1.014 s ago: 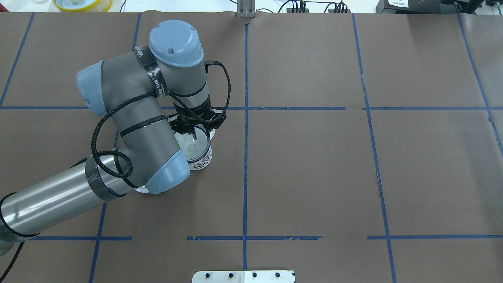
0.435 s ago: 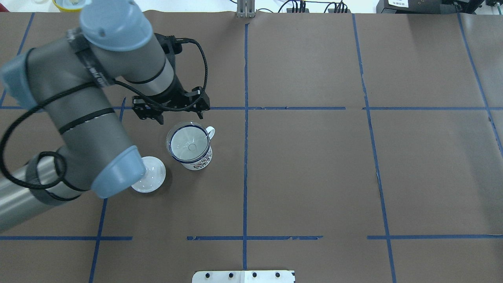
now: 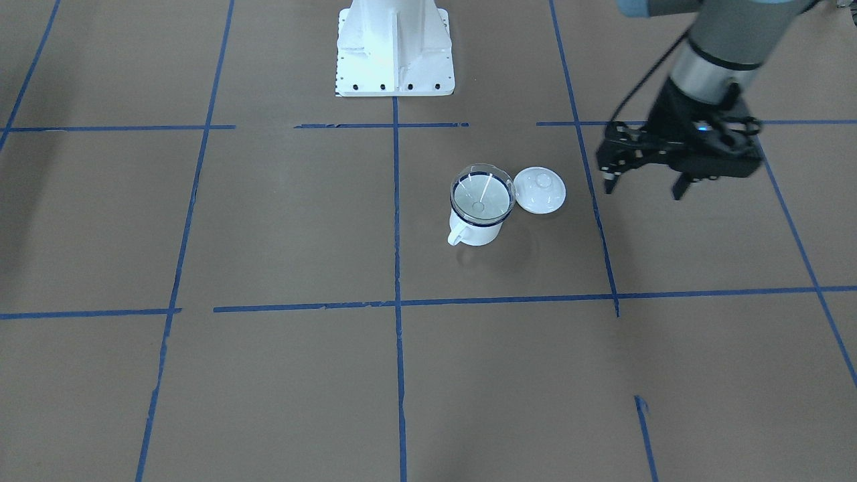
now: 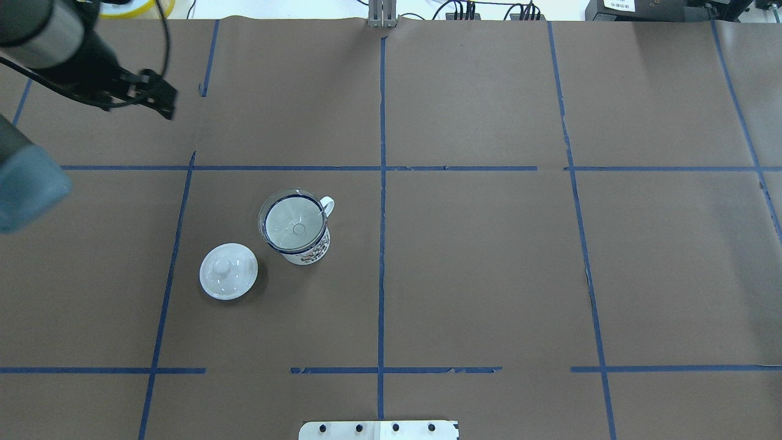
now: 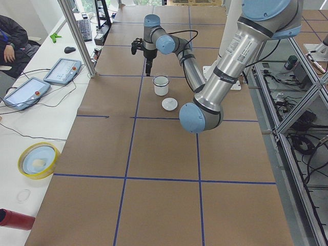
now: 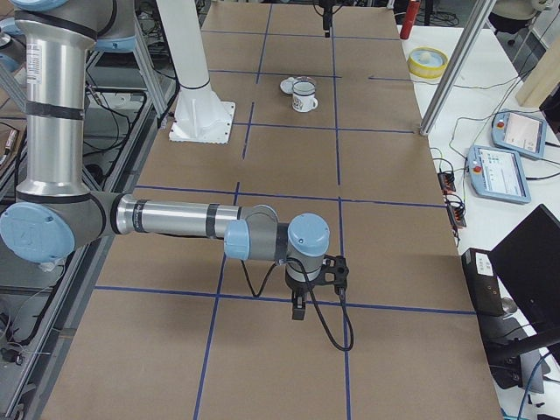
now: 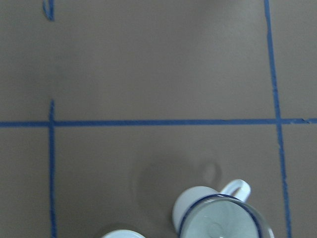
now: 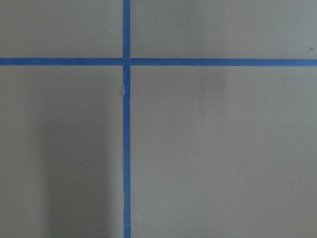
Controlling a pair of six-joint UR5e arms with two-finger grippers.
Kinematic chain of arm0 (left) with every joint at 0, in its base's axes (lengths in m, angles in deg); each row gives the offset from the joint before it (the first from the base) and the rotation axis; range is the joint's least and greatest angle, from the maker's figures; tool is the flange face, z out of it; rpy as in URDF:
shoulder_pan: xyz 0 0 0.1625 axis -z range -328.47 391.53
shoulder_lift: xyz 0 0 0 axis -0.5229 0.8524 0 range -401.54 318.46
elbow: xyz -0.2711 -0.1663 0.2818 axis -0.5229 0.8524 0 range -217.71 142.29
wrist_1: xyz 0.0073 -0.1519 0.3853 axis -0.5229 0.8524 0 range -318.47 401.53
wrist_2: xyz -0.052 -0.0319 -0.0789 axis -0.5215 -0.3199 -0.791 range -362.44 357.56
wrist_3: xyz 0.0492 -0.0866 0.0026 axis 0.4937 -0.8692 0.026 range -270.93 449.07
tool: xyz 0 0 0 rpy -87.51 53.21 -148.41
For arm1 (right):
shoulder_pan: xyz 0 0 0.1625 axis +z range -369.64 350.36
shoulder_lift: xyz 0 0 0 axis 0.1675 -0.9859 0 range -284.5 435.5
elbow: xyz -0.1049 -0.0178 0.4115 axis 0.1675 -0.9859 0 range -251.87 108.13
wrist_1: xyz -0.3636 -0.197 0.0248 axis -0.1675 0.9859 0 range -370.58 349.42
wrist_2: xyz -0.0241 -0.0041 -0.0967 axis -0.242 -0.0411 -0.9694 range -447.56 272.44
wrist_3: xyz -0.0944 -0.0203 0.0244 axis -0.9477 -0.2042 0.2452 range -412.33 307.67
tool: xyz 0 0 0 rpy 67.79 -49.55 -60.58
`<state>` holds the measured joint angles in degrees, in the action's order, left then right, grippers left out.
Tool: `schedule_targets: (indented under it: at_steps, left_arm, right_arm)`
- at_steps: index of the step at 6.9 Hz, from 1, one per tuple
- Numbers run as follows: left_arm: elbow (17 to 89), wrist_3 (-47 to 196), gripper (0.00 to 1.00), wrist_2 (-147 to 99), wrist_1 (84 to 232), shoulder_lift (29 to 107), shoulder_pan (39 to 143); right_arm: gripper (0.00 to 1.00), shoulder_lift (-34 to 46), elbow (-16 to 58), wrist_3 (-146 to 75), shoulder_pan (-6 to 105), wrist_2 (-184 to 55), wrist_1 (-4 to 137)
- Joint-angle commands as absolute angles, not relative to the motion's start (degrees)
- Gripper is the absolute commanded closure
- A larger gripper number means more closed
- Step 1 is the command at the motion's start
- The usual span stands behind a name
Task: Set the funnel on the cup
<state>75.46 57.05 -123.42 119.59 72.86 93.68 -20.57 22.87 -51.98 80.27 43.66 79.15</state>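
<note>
The clear funnel point(image 4: 293, 223) sits upright in the mouth of the white cup point(image 4: 313, 250), its rim resting on the cup's dark blue rim. Both also show in the front view, the funnel point(image 3: 482, 194) on the cup point(image 3: 477, 231), and at the bottom of the left wrist view point(image 7: 193, 210). My left gripper point(image 3: 643, 191) is open and empty, raised above the table and well away from the cup, at the top left of the overhead view point(image 4: 137, 104). My right gripper point(image 6: 297, 308) hangs over bare table far from the cup; it is open.
A round white lid with a knob point(image 4: 228, 271) lies on the table just beside the cup. The white robot base point(image 3: 395, 47) stands at the table's near edge. A yellow bowl point(image 5: 36, 160) and control tablets point(image 5: 62, 70) lie off the brown mat.
My left gripper was down at the funnel on the cup, then opened, rose and swung away to the far left. The funnel stays seated in the cup, and the lid is now uncovered.
</note>
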Motion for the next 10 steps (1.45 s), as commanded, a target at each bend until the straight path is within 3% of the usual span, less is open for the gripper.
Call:
schedule_targets:
  at_steps: [1, 3, 4, 6, 10]
  left_arm:
    - [66.2, 87.5, 0.0, -127.1, 120.7, 65.2, 110.7]
    - [56.6, 93.0, 0.0, -135.8, 124.2, 59.5, 119.7]
    - [56.3, 93.0, 0.0, -136.7, 130.1, 53.8, 119.9]
    - [52.8, 93.2, 0.0, -139.1, 129.2, 52.5, 121.0]
    - [52.7, 92.7, 0.0, -138.4, 129.0, 49.1, 124.2]
  right_arm:
    - [0.0, -20.6, 22.9, -52.0, 80.3, 43.7, 79.2]
    - [0.0, -20.6, 22.9, -52.0, 80.3, 43.7, 79.2]
    - [0.0, -20.6, 22.9, -52.0, 80.3, 43.7, 79.2]
    - [0.0, -20.6, 22.9, -52.0, 80.3, 43.7, 79.2]
    - [0.0, -20.6, 22.9, -52.0, 80.3, 43.7, 79.2]
